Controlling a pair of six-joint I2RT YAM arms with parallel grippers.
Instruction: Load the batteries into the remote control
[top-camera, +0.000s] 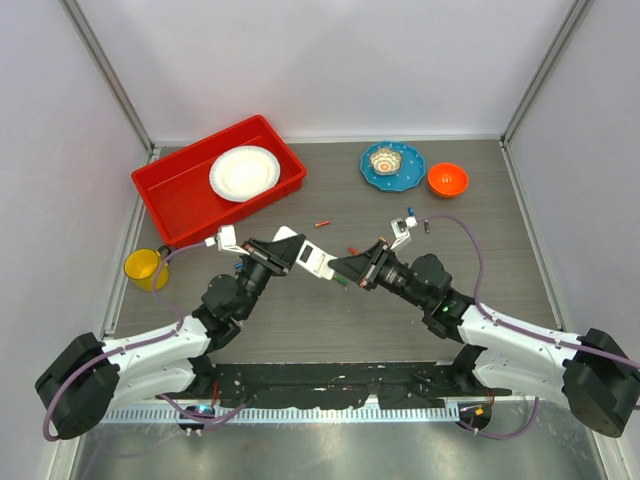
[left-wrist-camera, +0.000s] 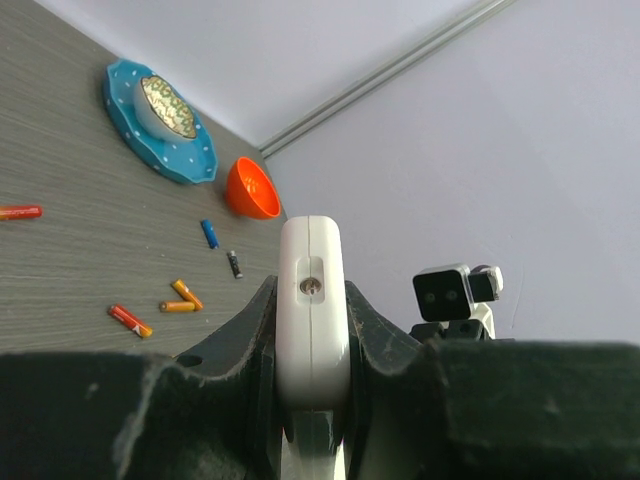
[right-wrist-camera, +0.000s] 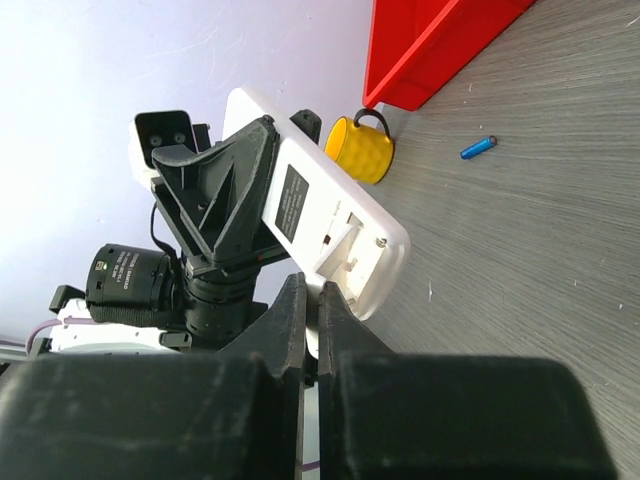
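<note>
My left gripper is shut on the white remote control and holds it tilted above the table; in the left wrist view the remote stands edge-on between the fingers. In the right wrist view its back shows an open, empty battery compartment. My right gripper points at the remote's free end, its jaws pressed almost together on its thin white battery cover. Loose batteries lie on the table: red, blue, dark, orange, red-orange. Another blue battery lies near the tray.
A red tray with a white plate stands at the back left, with a yellow cup beside it. A blue plate holding a small bowl and an orange bowl stand at the back right.
</note>
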